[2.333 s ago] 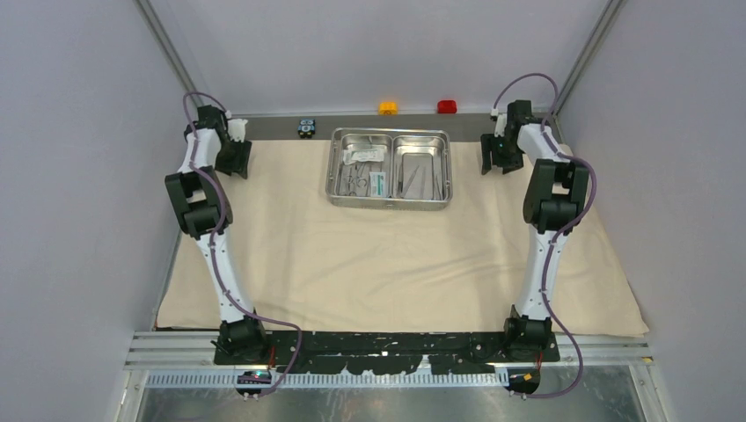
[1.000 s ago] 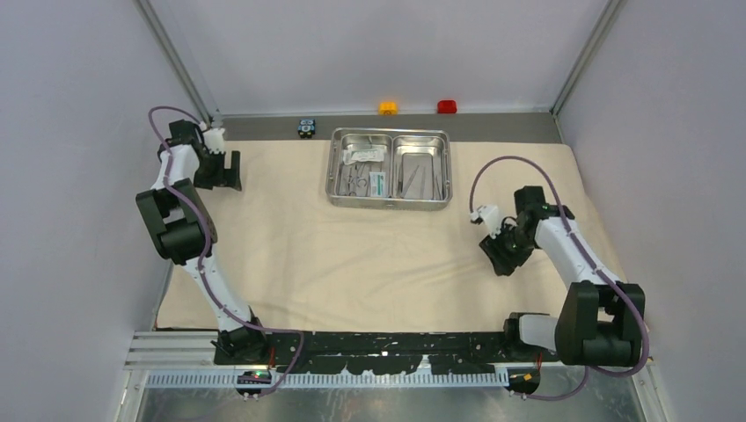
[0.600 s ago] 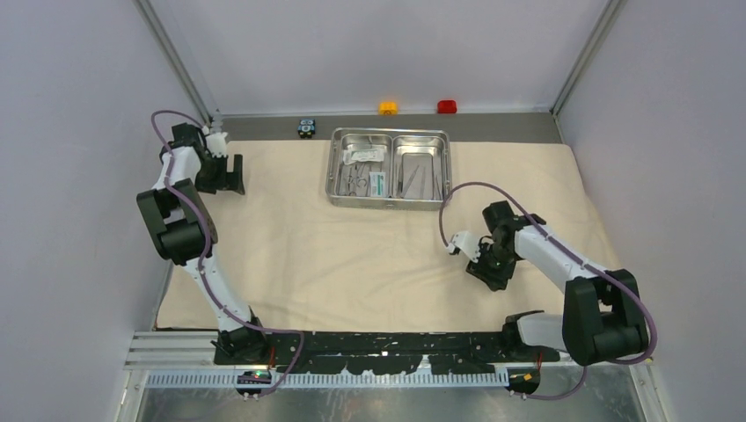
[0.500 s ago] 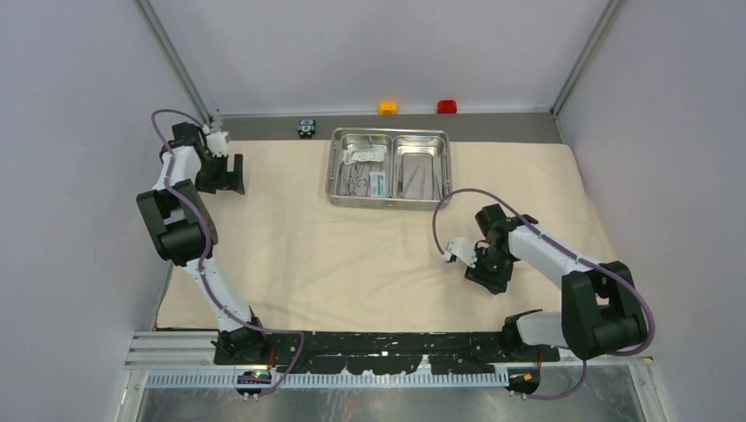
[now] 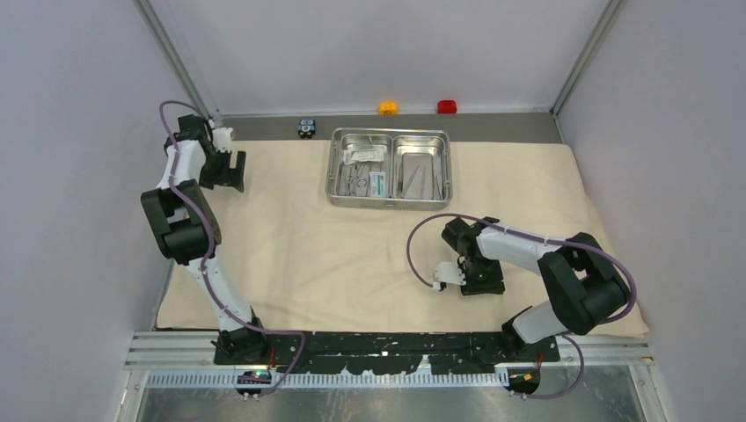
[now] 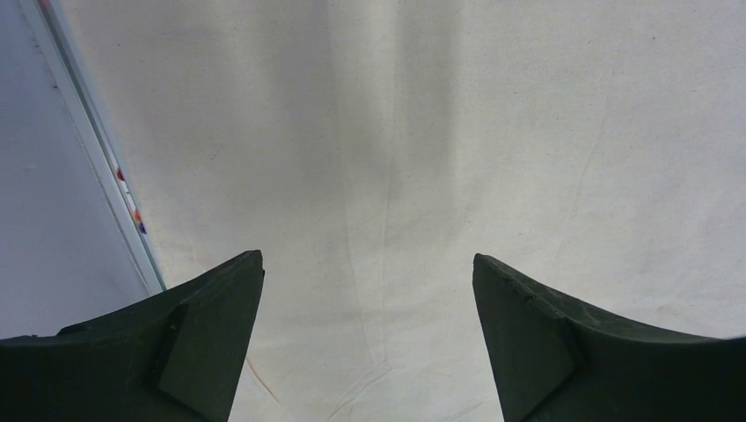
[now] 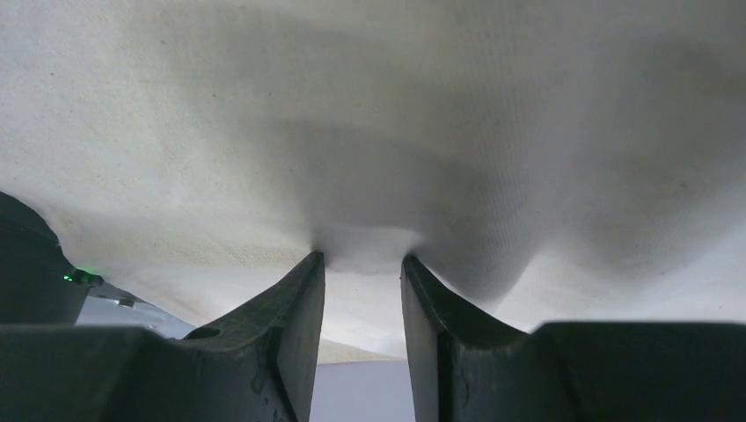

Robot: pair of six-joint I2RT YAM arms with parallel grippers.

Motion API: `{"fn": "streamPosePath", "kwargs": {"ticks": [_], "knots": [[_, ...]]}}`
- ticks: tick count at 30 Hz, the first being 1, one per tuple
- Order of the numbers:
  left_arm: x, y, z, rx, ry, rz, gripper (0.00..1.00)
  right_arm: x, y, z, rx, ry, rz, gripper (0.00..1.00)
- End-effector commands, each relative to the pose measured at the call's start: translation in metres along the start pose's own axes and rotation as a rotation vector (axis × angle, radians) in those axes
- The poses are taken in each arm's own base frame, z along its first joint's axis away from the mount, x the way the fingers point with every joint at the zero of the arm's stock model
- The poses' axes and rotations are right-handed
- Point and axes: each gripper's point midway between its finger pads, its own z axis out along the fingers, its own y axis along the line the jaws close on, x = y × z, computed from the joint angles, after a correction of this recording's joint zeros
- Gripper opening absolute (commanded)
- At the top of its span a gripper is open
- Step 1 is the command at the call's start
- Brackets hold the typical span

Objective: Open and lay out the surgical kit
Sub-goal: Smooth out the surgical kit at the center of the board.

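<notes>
The beige cloth wrap (image 5: 352,255) lies spread flat over the table. On its far middle stands the steel two-compartment tray (image 5: 390,205). Ring-handled forceps (image 5: 354,182) and a white-and-green packet (image 5: 379,183) lie in its left half, thin straight tools (image 5: 420,180) in its right. My left gripper (image 5: 230,171) hovers open over the far left of the cloth (image 6: 422,132), with nothing between its fingers (image 6: 211,334). My right gripper (image 5: 482,283) is down on the near right part of the cloth, its jaws narrowed on a small raised pucker of cloth (image 7: 362,242).
A small black-and-blue block (image 5: 305,127), an orange button (image 5: 387,107) and a red button (image 5: 447,106) sit on the bare strip behind the cloth. Grey walls close in on three sides. The left frame rail (image 6: 97,149) runs just beside the left gripper.
The right arm swept from the far right corner to the near right cloth, and its jaws narrowed onto the fabric. The left gripper drew back slightly from the far left corner and stayed open.
</notes>
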Motion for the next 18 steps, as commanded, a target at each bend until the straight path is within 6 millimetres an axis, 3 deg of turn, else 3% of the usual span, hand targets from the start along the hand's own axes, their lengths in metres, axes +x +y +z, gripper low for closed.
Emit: {"fn": "streamPosePath", "kwargs": {"ticks": [1, 10, 18], "knots": [[-0.02, 0.003, -0.028, -0.062, -0.043, 0.045, 0.91, -0.004, 0.032, 0.018, -0.148, -0.003, -0.105, 0.42], [-0.025, 0.006, -0.026, -0.156, -0.008, 0.104, 0.91, -0.003, 0.035, 0.014, -0.218, 0.022, -0.307, 0.39], [-0.043, -0.007, -0.027, -0.206, 0.006, 0.145, 0.91, 0.0, 0.034, 0.01, -0.175, 0.112, -0.404, 0.36]]}}
